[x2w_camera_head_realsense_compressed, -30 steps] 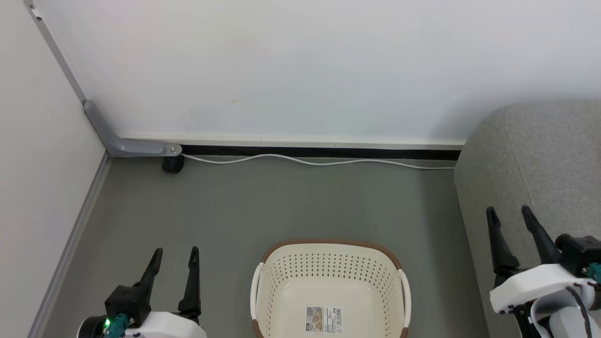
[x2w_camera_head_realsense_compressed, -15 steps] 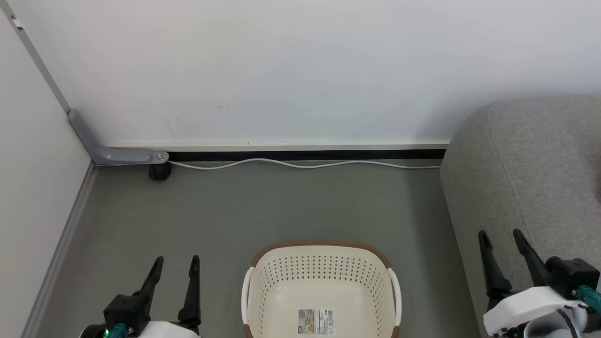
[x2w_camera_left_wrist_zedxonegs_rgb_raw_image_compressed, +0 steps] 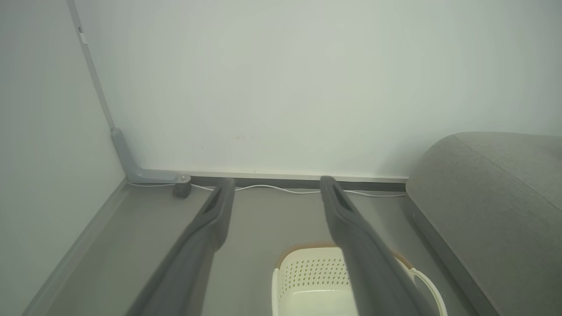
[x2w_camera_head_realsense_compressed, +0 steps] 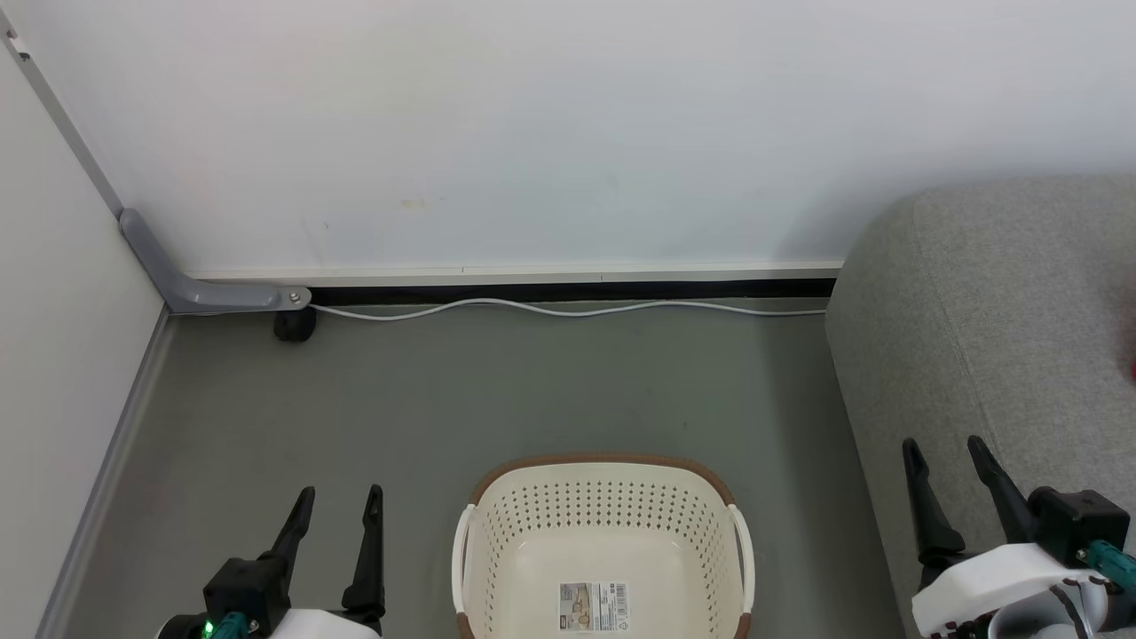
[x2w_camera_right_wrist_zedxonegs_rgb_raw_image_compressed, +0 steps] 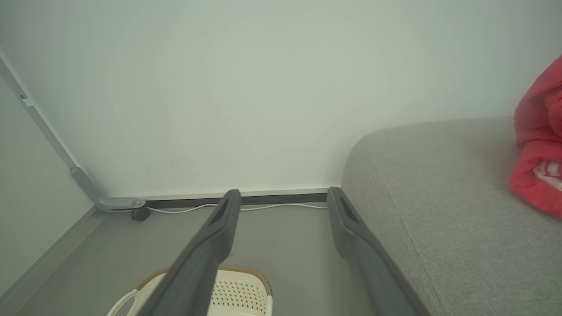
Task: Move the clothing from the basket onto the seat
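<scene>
The cream basket (x2w_camera_head_realsense_compressed: 602, 516) with a brown rim stands on the floor at the bottom centre, with only a label sticker on its bottom; it also shows as the basket (x2w_camera_left_wrist_zedxonegs_rgb_raw_image_compressed: 307, 276) and the basket (x2w_camera_right_wrist_zedxonegs_rgb_raw_image_compressed: 237, 294). Red clothing (x2w_camera_right_wrist_zedxonegs_rgb_raw_image_compressed: 538, 145) lies on the grey seat (x2w_camera_right_wrist_zedxonegs_rgb_raw_image_compressed: 439, 188), at the right edge of the right wrist view. The seat (x2w_camera_head_realsense_compressed: 994, 319) fills the right side; the seat (x2w_camera_left_wrist_zedxonegs_rgb_raw_image_compressed: 491, 193) shows too. My left gripper (x2w_camera_head_realsense_compressed: 342, 501) is open left of the basket. My right gripper (x2w_camera_head_realsense_compressed: 945, 453) is open over the seat's near edge. Both hold nothing.
A white wall (x2w_camera_head_realsense_compressed: 532, 133) runs behind, with a white cable (x2w_camera_head_realsense_compressed: 550, 308) along its base. A grey bracket (x2w_camera_head_realsense_compressed: 204, 288) and a black caster (x2w_camera_head_realsense_compressed: 293, 326) sit in the left corner. Grey floor (x2w_camera_head_realsense_compressed: 488, 390) lies between wall and basket.
The whole head picture has shifted left, so the camera turned right. Both grippers stayed open; the right one sits lower in the picture than a second ago.
</scene>
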